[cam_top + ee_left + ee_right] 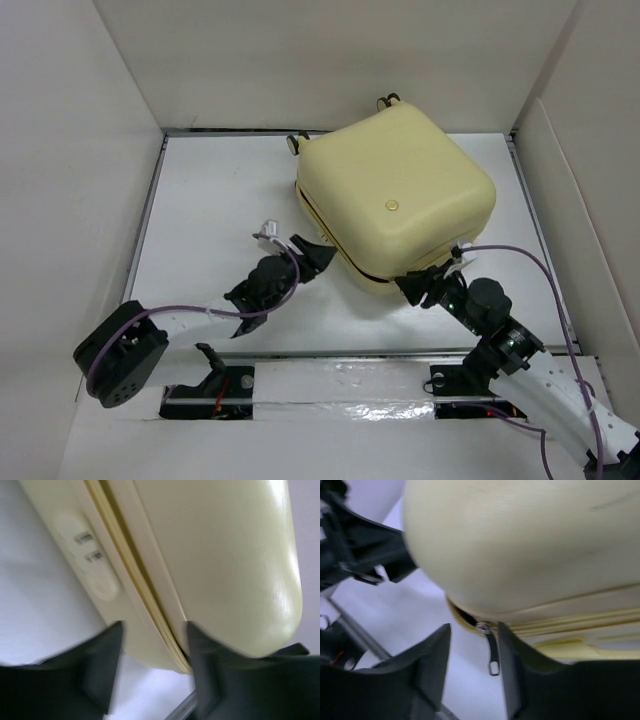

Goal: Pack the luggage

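luggage: pale-yellow hard shell (420, 170), lid down on its base, lying flat on the white table (220, 190), towards the far side and right of centre; it is turned so that one corner points at the arms
emblem: small round disc (392, 205) near the middle of the upper shell
wheels: two show at the far edge, one at the top (388, 101) and one at the far-left corner (293, 144)
seam: a ribbed yellow line (135, 575) runs between the two shells in the left wrist view; an oval panel (92, 560) with two small slots sits on the lower shell beside it
left hand: (312, 255) at the luggage's near-left side, raised above the table; released, its two dark fingers apart, with the rounded edge and seam showing in the gap; whether either finger touches the shell cannot be told
right hand: (420, 287) at the corner that points towards the arms, tucked under the shell's overhang; released, fingers spread and clamped on nothing
zipper pull: thin dark tab (493, 655) hanging from the seam at that corner, between the right hand's fingers and touching neither
cables: a purple lead (520, 255) loops over the right arm, another runs along the left arm
surroundings: plain white walls on three sides of the table
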